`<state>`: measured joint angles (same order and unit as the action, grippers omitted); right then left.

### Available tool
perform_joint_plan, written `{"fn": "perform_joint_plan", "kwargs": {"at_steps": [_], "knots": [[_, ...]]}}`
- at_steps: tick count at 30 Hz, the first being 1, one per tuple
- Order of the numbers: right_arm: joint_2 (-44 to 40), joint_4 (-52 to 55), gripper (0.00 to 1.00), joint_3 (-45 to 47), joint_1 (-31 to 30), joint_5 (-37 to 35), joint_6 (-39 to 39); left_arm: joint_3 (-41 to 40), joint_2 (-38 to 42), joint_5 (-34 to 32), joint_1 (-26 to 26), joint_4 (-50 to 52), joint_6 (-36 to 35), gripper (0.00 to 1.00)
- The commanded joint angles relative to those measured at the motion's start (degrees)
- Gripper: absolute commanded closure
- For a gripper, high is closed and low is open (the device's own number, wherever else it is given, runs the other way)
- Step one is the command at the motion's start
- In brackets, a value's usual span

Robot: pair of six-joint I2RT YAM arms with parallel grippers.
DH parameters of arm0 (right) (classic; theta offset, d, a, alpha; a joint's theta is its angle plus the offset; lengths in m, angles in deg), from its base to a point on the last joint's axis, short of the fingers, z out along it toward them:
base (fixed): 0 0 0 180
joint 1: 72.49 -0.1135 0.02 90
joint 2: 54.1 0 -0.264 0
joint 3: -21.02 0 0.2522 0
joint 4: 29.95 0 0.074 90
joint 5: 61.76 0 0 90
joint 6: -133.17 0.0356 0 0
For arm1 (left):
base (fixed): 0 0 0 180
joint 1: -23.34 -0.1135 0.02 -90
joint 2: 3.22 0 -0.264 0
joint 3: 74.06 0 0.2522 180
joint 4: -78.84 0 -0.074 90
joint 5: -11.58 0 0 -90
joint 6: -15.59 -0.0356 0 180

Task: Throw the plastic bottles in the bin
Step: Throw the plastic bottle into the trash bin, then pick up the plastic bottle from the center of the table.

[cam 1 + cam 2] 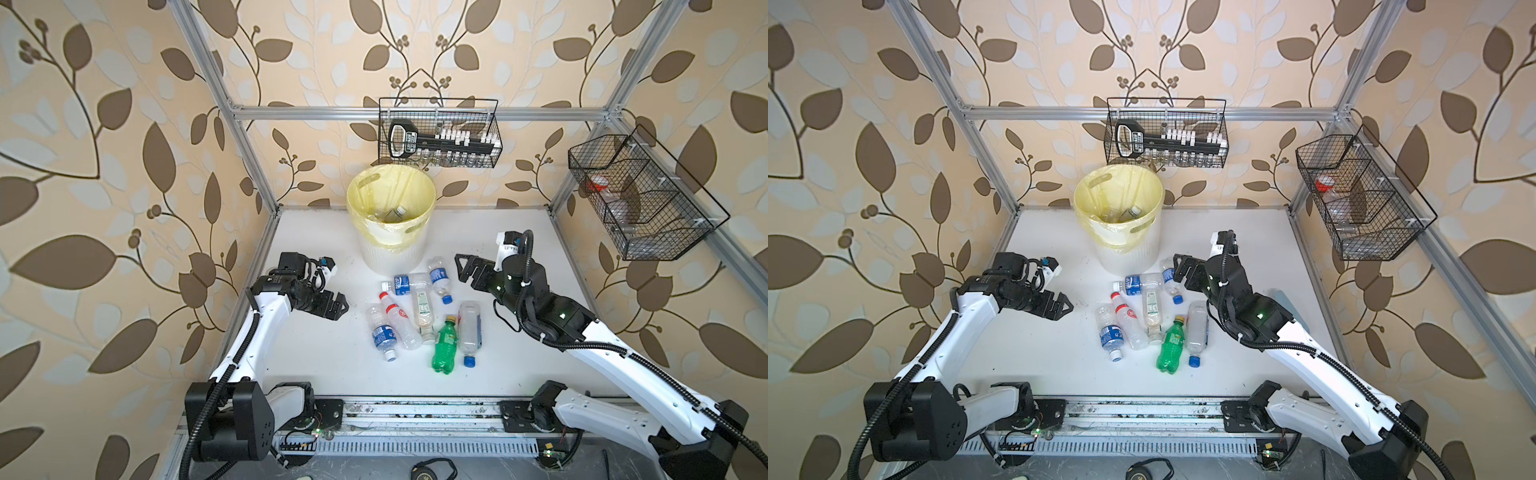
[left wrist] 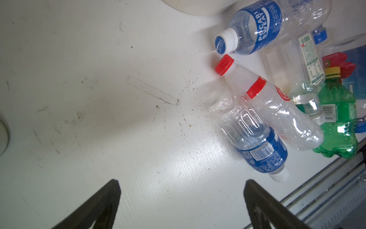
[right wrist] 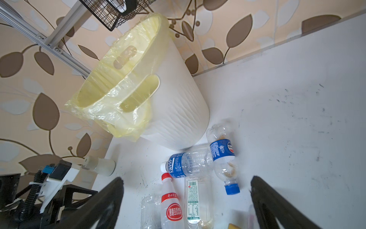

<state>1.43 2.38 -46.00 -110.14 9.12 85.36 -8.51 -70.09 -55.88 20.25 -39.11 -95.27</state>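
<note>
So both top views hang high over the front of the table [image 1: 316, 353], tilted down toward the back wall. They're far enough off to catch both arms, the bin [image 1: 390, 262] and the plastic bottles [image 1: 423, 307], and it's nearly the same shot, just nudged sideways. Left wrist cam sits close above the table, peering past the left gripper [image 2: 182, 181] at the bottles. Right wrist cam, behind the right gripper [image 3: 187, 178], looks low across them at the bin. Both wrist views share the Pocari Sweat bottle [image 2: 255, 29] and the red-capped bottle [image 2: 239, 77].
</note>
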Motion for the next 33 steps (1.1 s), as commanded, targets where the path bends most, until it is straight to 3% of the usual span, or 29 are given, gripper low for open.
{"fn": "perform_joint_plan", "kwargs": {"at_steps": [1, 15, 20, 33], "knots": [[-2.2, 1.9, 0.0, 2.9, 1.4, -0.5, 1.7, 1.5, 1.1, 2.2, -0.5, 1.4, -1.2, 0.01], [-7.8, 3.6, 0.0, 11.9, 6.7, 4.4, 4.7, 4.9, 0.9, 4.1, 0.7, 3.4, 2.7, 0.01], [-8.8, 5.3, 0.0, 13.8, 9.4, 6.3, 5.1, 8.1, 0.5, 2.5, 0.9, 2.5, 8.9, 0.01], [-13.1, 11.7, 0.0, 16.7, 12.2, 5.0, 3.6, 17.5, -4.3, 5.3, 5.3, 8.6, 13.3, 0.01]]}}
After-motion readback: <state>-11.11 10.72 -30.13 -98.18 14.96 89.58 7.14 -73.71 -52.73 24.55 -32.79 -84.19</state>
